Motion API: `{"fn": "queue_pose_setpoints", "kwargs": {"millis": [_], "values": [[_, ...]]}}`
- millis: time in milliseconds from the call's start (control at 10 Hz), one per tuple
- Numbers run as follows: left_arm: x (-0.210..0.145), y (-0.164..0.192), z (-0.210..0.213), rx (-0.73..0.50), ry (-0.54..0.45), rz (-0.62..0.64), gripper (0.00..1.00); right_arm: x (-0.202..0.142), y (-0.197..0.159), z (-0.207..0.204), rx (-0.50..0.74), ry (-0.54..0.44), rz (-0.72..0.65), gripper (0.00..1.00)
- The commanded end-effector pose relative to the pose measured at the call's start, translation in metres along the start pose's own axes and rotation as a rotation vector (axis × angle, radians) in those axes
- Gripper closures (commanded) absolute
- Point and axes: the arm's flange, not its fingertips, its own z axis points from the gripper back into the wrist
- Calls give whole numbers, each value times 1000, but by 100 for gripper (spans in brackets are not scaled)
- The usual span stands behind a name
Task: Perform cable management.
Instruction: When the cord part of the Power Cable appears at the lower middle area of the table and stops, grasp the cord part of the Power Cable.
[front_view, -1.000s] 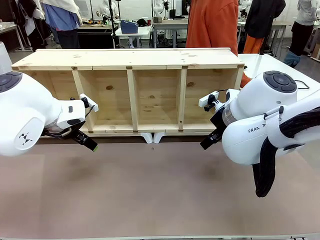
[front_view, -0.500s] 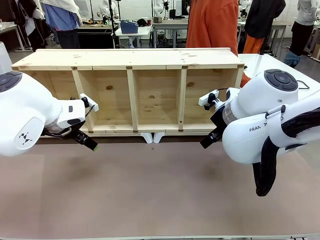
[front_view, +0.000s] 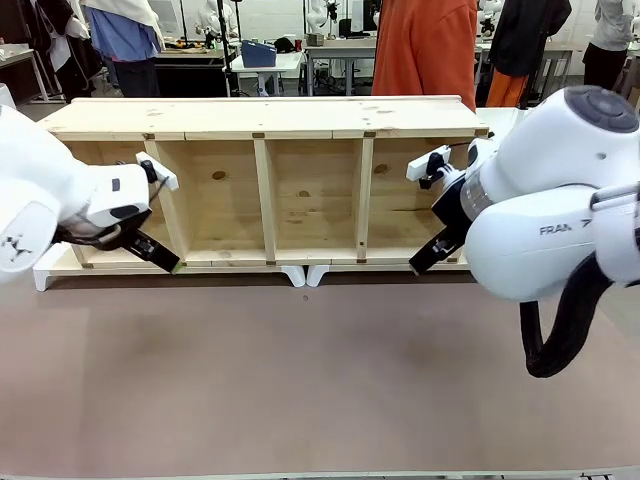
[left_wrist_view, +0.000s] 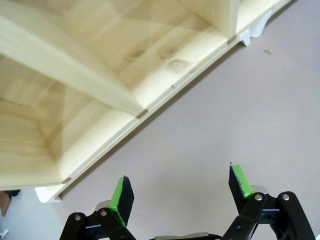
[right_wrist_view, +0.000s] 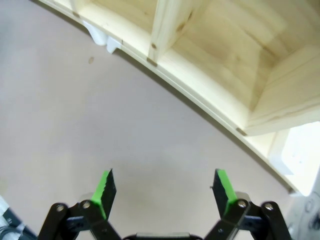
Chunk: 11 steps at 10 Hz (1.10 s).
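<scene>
Claw on right (front_view: 421, 263), partly behind arm (front_view: 560, 215)

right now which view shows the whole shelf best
The front view: the shelf shows end to end, with its top board and four open bays. The left wrist view gives a slanted close-up of its bottom rail and two dividers; the right wrist view gives the rail, a divider and an end bay.

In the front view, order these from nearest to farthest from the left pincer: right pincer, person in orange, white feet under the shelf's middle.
1. white feet, below the middle of the shelf.
2. right pincer, by the shelf's right end.
3. person in orange, beyond the shelf, far side.
</scene>
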Motion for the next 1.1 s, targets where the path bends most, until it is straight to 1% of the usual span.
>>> {"fn": "queue_pose_setpoints", "kwargs": {"millis": [0, 300, 700, 800, 1000], "values": [[-63, -6, 37, 52, 2, 27, 0, -43, 16, 32, -30, -2, -7, 0], [-87, -3, 72, 94, -41, 54, 0, -59, 17, 70, -91, -23, -32, 0], [-126, -8, 121, 122, -192, 100, 0, -87, 20, 113, -160, -77, -81, 0], [-134, -8, 127, 126, -210, 117, 0, -93, 20, 120, -167, -91, -97, 0], [-145, -4, 129, 137, -194, 146, 0, -105, 21, 127, -178, -106, -129, 0]]}}
